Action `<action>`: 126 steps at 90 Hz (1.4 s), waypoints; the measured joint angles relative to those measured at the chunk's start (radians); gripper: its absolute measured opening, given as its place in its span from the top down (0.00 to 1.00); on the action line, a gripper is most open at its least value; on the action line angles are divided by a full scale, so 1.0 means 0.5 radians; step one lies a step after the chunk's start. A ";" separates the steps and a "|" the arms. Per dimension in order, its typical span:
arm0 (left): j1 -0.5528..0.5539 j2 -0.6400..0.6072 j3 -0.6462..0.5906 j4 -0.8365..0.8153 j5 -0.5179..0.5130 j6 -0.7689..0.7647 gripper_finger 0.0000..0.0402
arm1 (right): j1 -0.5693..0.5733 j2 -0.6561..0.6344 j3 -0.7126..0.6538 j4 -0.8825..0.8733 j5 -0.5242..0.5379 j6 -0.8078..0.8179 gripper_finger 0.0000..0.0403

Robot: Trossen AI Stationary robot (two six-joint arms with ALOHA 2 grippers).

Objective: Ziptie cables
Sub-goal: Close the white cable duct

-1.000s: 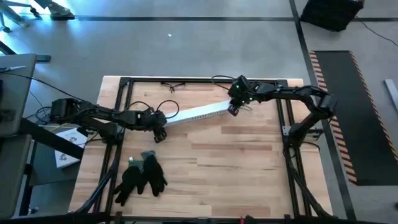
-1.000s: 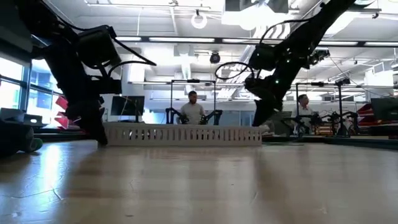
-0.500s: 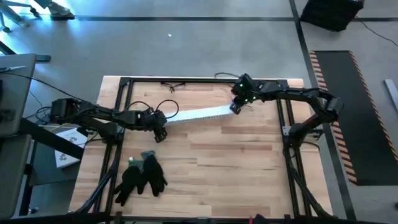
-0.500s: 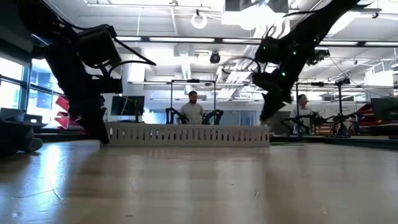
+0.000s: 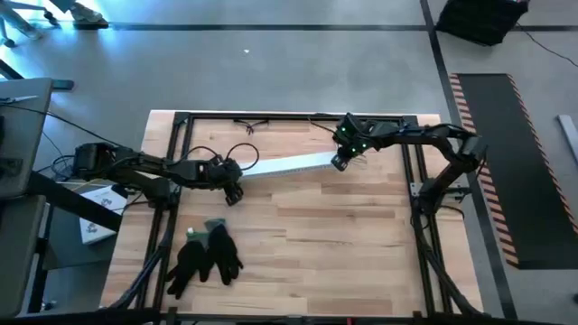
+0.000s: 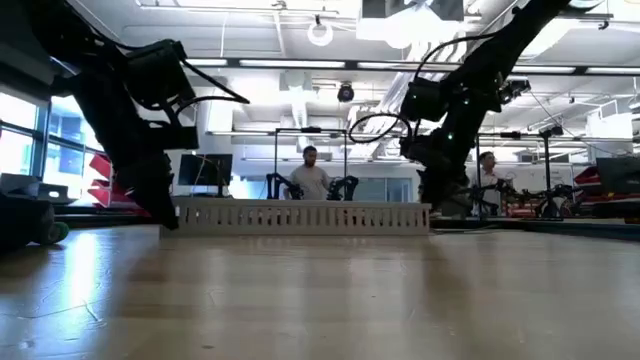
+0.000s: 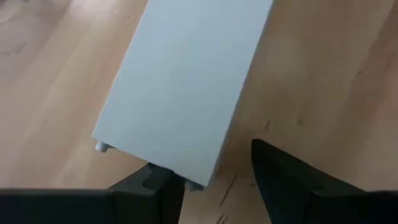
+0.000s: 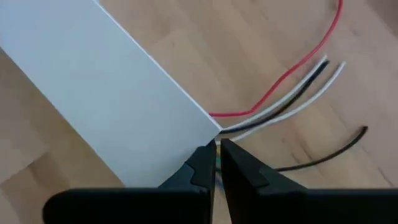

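Note:
A long white slotted channel (image 5: pixel 289 166) lies flat on the wooden table, running left to right. Thin red, black and white cables (image 8: pixel 280 106) come out of its right end and trail over the wood. My right gripper (image 8: pixel 217 155) is at that right end, shut on the channel's corner. My left gripper (image 7: pixel 214 177) stands open at the channel's left end (image 7: pixel 155 165), low over the table. That end sits just ahead of the left gripper's fingers and close to one of them. My right gripper pinches the corner of the channel's right end (image 8: pixel 208 138) between its two fingers, beside where the cables come out. The fingers come from above, slanting down. The channel lies flat on the table. My left gripper: I cannot tell whether one finger (image 7: pixel 152 182) touches the channel's left end.
A pair of black gloves (image 5: pixel 208 253) lies near the table's front left. Black cord loops (image 5: pixel 239 153) lie behind the left gripper. A loose black wire (image 8: pixel 323 155) lies by the cables. A black frame (image 5: pixel 298 116) borders the table. People sit in the room beyond (image 6: pixel 310 175).
My right gripper has moved a little toward the table's right edge, rising and coming down again. The channel has slid a short way to the right with it, still flat on the table.

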 joint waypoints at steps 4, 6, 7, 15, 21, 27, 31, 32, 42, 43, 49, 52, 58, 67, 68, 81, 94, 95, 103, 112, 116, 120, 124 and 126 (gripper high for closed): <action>-0.002 0.000 0.002 -0.012 -0.022 -0.022 0.61 | 0.004 0.002 0.025 -0.063 0.043 -0.004 0.97; -0.003 -0.001 0.006 -0.023 -0.028 -0.035 0.61 | 0.004 0.002 0.032 -0.091 0.064 -0.007 0.97; -0.004 -0.001 0.008 -0.031 -0.029 -0.043 0.61 | 0.004 0.002 0.035 -0.104 0.074 -0.009 0.97; -0.005 -0.012 0.021 -0.100 0.020 -0.102 0.60 | -0.022 0.004 0.040 -0.247 0.101 -0.051 0.97; -0.007 -0.018 0.036 -0.197 0.089 -0.136 0.58 | -0.053 0.010 0.028 -0.350 0.105 -0.061 0.97; -0.016 -0.018 0.072 -0.275 0.104 -0.164 0.56 | -0.076 0.007 0.027 -0.392 0.123 -0.092 0.97; -0.018 -0.018 0.107 -0.344 0.101 -0.173 0.54 | -0.088 0.006 0.027 -0.428 0.138 -0.105 0.97; -0.018 -0.018 0.114 -0.362 0.100 -0.173 0.53 | -0.090 0.006 0.027 -0.435 0.139 -0.109 0.97; -0.018 -0.021 0.201 -0.603 0.088 -0.170 0.48 | -0.116 -0.022 0.027 -0.480 0.141 -0.171 0.97; -0.018 -0.022 0.210 -0.631 0.082 -0.175 0.48 | -0.120 -0.027 0.027 -0.487 0.142 -0.178 0.97; -0.018 -0.026 0.268 -0.779 0.041 -0.226 0.46 | -0.143 -0.080 0.027 -0.513 0.160 -0.213 0.97; -0.022 -0.035 0.289 -0.836 0.015 -0.253 0.46 | -0.149 -0.118 0.027 -0.516 0.163 -0.233 0.97; -0.051 -0.068 0.305 -0.862 -0.037 -0.289 0.45 | -0.165 -0.208 0.027 -0.514 0.154 -0.284 0.97; -0.109 -0.154 0.302 -0.771 -0.144 -0.319 0.45 | -0.190 -0.354 0.027 -0.473 0.113 -0.406 0.97; -0.115 -0.164 0.300 -0.758 -0.155 -0.324 0.45 | -0.195 -0.370 0.027 -0.462 0.103 -0.417 0.97; -0.152 -0.287 0.219 -0.458 -0.330 -0.376 0.45 | -0.234 -0.448 -0.013 -0.159 -0.209 -0.470 0.97; -0.105 -0.317 0.083 0.034 -0.344 -0.245 0.47 | -0.173 -0.392 -0.224 0.503 -0.742 -0.569 0.97; -0.098 -0.316 0.073 0.070 -0.342 -0.240 0.47 | -0.164 -0.385 -0.242 0.551 -0.761 -0.577 0.96; -0.032 -0.295 0.000 0.345 -0.278 -0.188 0.48 | -0.063 -0.312 -0.324 0.847 -0.807 -0.664 0.93; 0.041 -0.257 -0.068 0.580 -0.148 -0.143 0.49 | 0.047 -0.216 -0.325 0.980 -0.744 -0.831 0.82; 0.069 -0.235 -0.084 0.630 -0.108 -0.133 0.49 | 0.084 -0.168 -0.313 1.004 -0.695 -0.918 0.76; 0.092 -0.210 -0.093 0.673 -0.082 -0.132 0.49 | 0.115 -0.125 -0.301 1.030 -0.655 -1.000 0.68; 0.107 -0.180 -0.095 0.700 -0.063 -0.131 0.49 | 0.134 -0.088 -0.284 1.048 -0.615 -1.065 0.60; 0.112 -0.165 -0.095 0.707 -0.054 -0.131 0.49 | 0.139 -0.070 -0.271 1.049 -0.598 -1.093 0.56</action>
